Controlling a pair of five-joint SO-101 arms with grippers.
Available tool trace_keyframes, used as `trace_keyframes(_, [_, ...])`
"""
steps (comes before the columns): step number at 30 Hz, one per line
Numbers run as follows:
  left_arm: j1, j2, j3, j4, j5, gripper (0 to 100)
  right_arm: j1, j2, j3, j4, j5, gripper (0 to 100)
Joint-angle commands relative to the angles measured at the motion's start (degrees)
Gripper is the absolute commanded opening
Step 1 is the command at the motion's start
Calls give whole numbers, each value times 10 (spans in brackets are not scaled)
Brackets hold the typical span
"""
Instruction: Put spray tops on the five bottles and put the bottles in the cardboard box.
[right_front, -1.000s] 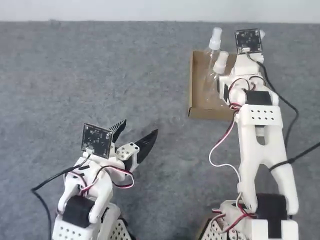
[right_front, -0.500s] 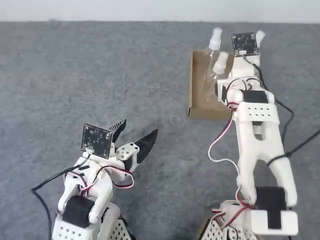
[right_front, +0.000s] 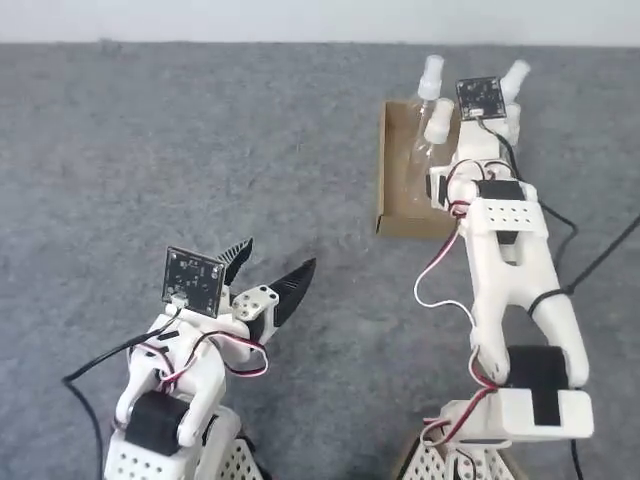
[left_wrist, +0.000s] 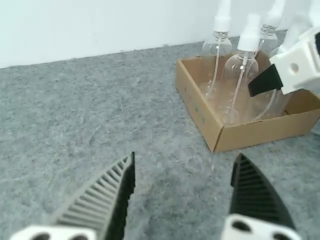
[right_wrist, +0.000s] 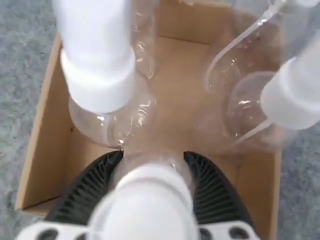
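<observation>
Where the high view shows its lower left, the left claw (right_front: 278, 256) gapes wide, empty; the box (right_front: 392, 170) sits upper right. Left wrist view: bottles (left_wrist: 216, 65) stand in the box. Right wrist view: the right claw (right_wrist: 152, 159) clamps a capped bottle (right_wrist: 150, 197) inside the box.

Left end effector (left_wrist: 185, 160) gapes wide; right end effector (right_wrist: 152, 156), arm outstretched, is clamped.

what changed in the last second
The right gripper, shut on a bottle, came down slightly over the box, uncovering a spray top beyond it. The left gripper, the box and the other bottles in it stayed put.
</observation>
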Motion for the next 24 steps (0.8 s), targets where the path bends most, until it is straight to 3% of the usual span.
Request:
trace_keyframes(1, [2, -4, -4, -20, -4, 287, 7, -6, -5, -8, 7, 6])
trace_keyframes(16, [2, -4, -4, -20, -4, 287, 5, -10, 4, -8, 7, 9])
trace_keyframes(24, [2, -4, -4, -20, -4, 287, 4, -10, 10, -8, 7, 173])
